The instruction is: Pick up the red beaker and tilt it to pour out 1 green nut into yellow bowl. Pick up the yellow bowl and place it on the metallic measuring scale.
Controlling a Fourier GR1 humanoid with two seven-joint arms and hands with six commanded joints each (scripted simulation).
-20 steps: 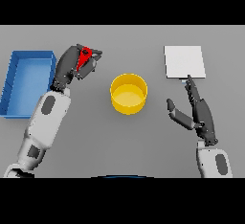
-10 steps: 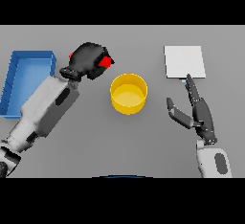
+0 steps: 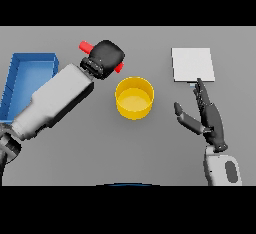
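Observation:
My left hand (image 3: 106, 57) is shut on the red beaker (image 3: 86, 45), which lies tilted almost level in its grasp; one red end shows at the upper left of the hand and a red bit (image 3: 119, 68) pokes out toward the yellow bowl (image 3: 134, 97). The bowl stands on the table just below and right of that hand. No green nut can be seen. The metallic measuring scale (image 3: 193, 64) is a pale square at the back right. My right hand (image 3: 206, 116) is open, upright on the table below the scale, right of the bowl.
A blue tray (image 3: 27, 78) sits at the far left, partly covered by my left forearm (image 3: 55, 100). Grey table surface lies between the bowl and the right hand.
The left hand has lifted the red beaker, carried it right toward the bowl and tipped it over. The right hand has stayed where it was.

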